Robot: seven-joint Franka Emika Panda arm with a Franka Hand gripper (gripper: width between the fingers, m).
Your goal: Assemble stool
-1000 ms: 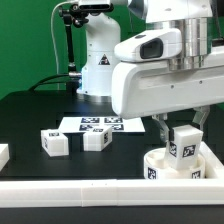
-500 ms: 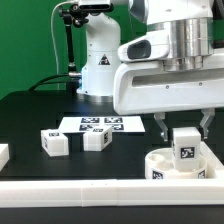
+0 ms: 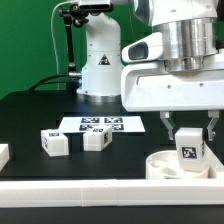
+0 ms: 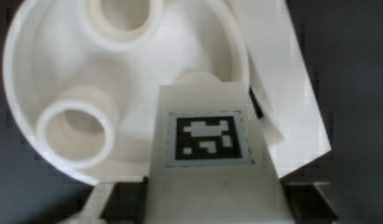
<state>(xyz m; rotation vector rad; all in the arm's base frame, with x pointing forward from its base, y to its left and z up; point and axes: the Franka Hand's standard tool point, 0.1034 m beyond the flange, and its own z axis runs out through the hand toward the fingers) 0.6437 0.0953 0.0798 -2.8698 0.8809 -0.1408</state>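
Note:
My gripper [image 3: 189, 133] is shut on a white stool leg [image 3: 188, 152] with a marker tag and holds it upright over the round seat [image 3: 165, 166] at the exterior view's lower right. In the wrist view the leg [image 4: 209, 135] stands between my fingers [image 4: 126, 200] above the seat [image 4: 99, 70], whose round sockets show. Two more legs lie on the black table, one nearer the exterior view's left [image 3: 54, 143], the other beside it [image 3: 96, 139].
The marker board [image 3: 100, 125] lies behind the loose legs. A long white rail [image 3: 70, 188] runs along the front edge. A small white block [image 3: 3, 155] sits at the exterior view's left edge. The arm's base [image 3: 100, 60] stands at the back.
My gripper and the held leg have shifted toward the exterior view's right, over the seat. The seat has turned, and the loose legs have not moved.

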